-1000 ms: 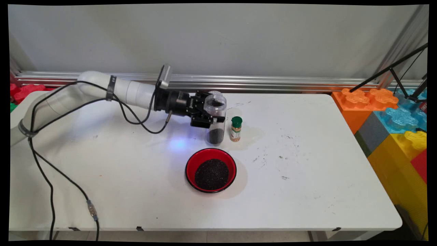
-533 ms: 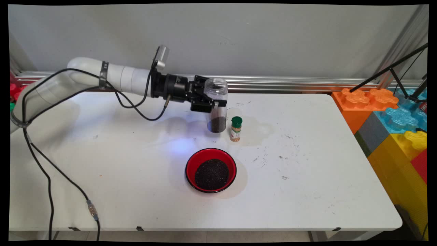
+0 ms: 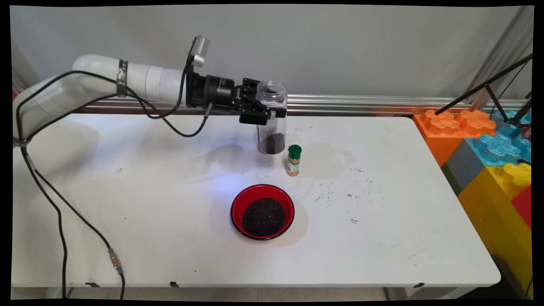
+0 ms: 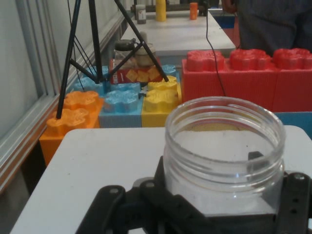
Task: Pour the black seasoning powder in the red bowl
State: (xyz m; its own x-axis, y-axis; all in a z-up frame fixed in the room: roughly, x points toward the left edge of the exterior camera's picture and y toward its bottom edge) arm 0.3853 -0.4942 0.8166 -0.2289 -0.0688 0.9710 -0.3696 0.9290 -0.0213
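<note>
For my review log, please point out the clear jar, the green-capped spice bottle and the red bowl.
clear jar (image 3: 272,140), main view, on its lower body where the dark grains sit.
green-capped spice bottle (image 3: 293,162), main view, on its label.
red bowl (image 3: 242,202), main view, on its bare inner wall.

Gripper (image 3: 264,114) moved up in the frame over the last second, from roughly mid-height near the table to higher up, in front of the metal rail. The clear jar (image 3: 271,119) clamped in it went up too; its base was down level with the green-capped spice bottle (image 3: 293,160), now hangs about level with the bottle's cap. Arm also higher in the upper left of the frame.
</note>
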